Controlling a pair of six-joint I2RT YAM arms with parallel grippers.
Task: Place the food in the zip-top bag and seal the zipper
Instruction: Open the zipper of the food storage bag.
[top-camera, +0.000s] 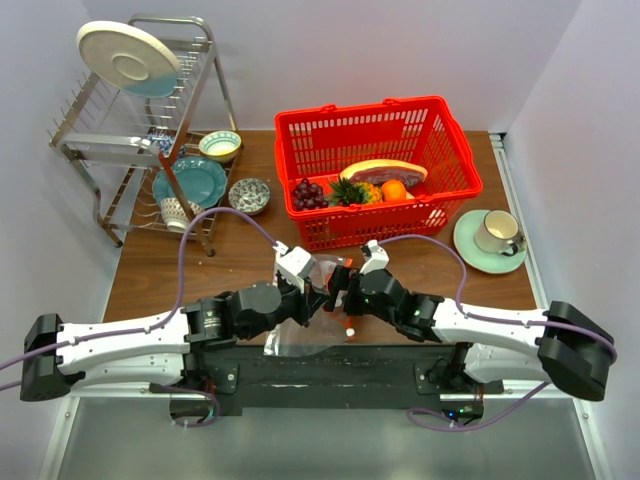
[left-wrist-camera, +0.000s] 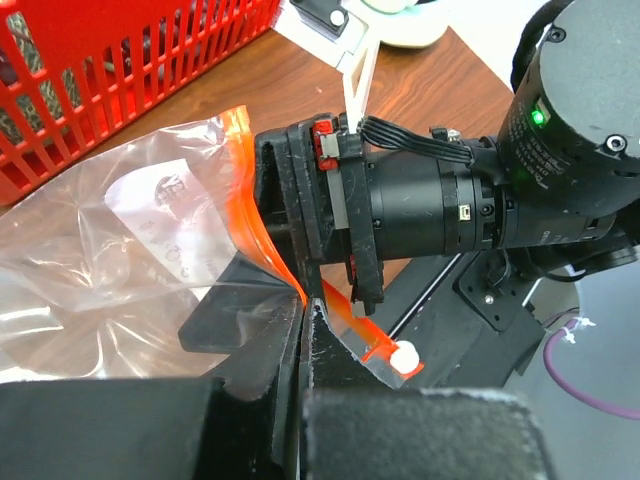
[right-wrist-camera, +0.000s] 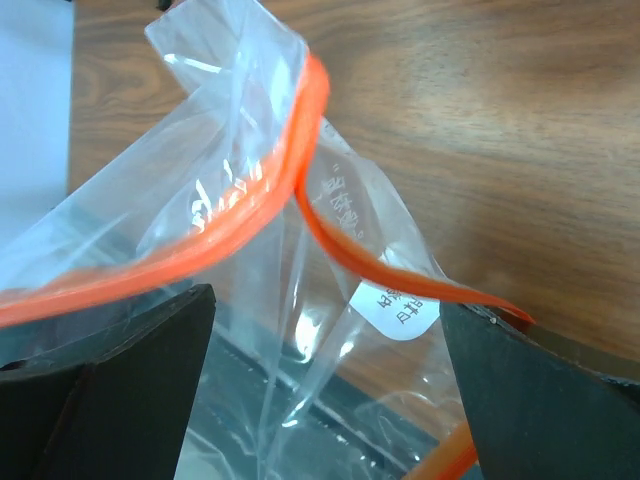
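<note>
Near the front middle of the surface, the zip-top bag sits between the two arms. The left fingers are pressed together on the zipper, pinching its orange strip. The right fingers stand spread, with the bag's parted mouth between them. The pineapple and grape bunch lie in the red basket, well apart from the bag.
</note>
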